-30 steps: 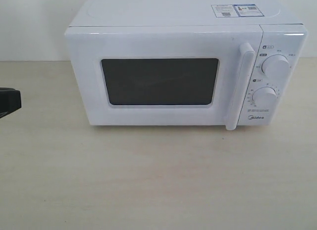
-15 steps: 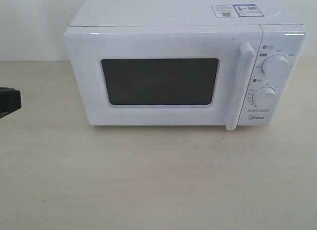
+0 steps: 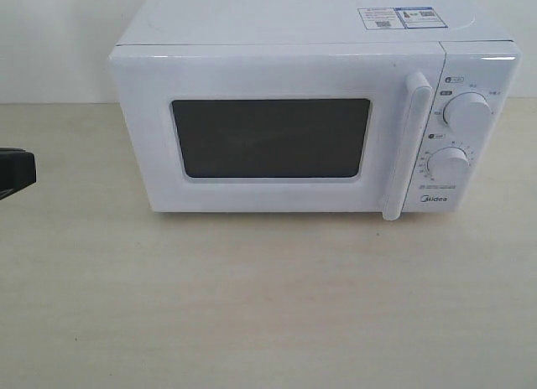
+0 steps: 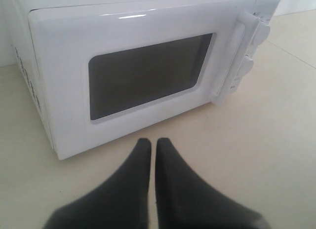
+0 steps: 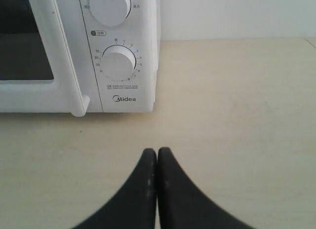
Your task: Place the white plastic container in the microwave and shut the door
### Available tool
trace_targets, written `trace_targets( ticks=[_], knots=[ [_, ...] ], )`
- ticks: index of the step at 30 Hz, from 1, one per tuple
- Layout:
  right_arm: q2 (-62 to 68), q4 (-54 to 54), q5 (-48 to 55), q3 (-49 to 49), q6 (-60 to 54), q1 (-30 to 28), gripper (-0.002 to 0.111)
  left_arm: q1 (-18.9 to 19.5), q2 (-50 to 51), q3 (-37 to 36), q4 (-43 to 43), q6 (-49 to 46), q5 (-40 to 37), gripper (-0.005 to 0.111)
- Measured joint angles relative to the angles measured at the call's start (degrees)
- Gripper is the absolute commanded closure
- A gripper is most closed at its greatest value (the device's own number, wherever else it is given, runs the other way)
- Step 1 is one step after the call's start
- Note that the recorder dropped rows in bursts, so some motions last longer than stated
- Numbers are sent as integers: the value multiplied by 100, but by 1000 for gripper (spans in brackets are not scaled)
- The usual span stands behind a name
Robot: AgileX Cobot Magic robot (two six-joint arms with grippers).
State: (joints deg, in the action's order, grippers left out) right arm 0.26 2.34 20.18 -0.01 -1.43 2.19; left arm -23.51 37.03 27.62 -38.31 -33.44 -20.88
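The white Midea microwave [image 3: 310, 112] stands at the back of the table with its door [image 3: 268, 137] closed flat; the dark window and long vertical handle [image 3: 403, 146] face me. The white plastic container is out of view in every frame. My left gripper [image 4: 153, 142] is shut with nothing held, high over the table a little in front of the microwave [image 4: 138, 66]; only a black edge of that arm [image 3: 15, 171] shows at the exterior view's left border. My right gripper [image 5: 157, 152] is shut and empty, in front of the dial panel [image 5: 118, 61].
The microwave sits on a pale wooden tabletop [image 3: 268, 305] against a white wall [image 3: 50, 37]. Two round dials [image 3: 466, 112] and a sticker [image 3: 401, 18] mark the microwave's right panel and top.
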Motion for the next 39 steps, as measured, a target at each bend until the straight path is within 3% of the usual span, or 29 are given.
trace_targets(
  ticks=[22, 31, 39],
  knots=[
    [0, 0, 0, 0, 12, 0, 109, 37, -206, 0, 23, -216, 10, 102],
    [0, 0, 0, 0, 12, 0, 109, 827, -1863, -13, 264, -762, 65, 102],
    [0, 0, 0, 0, 12, 0, 109, 2105, -3654, -518, 475, -810, 143, 102]
  ],
)
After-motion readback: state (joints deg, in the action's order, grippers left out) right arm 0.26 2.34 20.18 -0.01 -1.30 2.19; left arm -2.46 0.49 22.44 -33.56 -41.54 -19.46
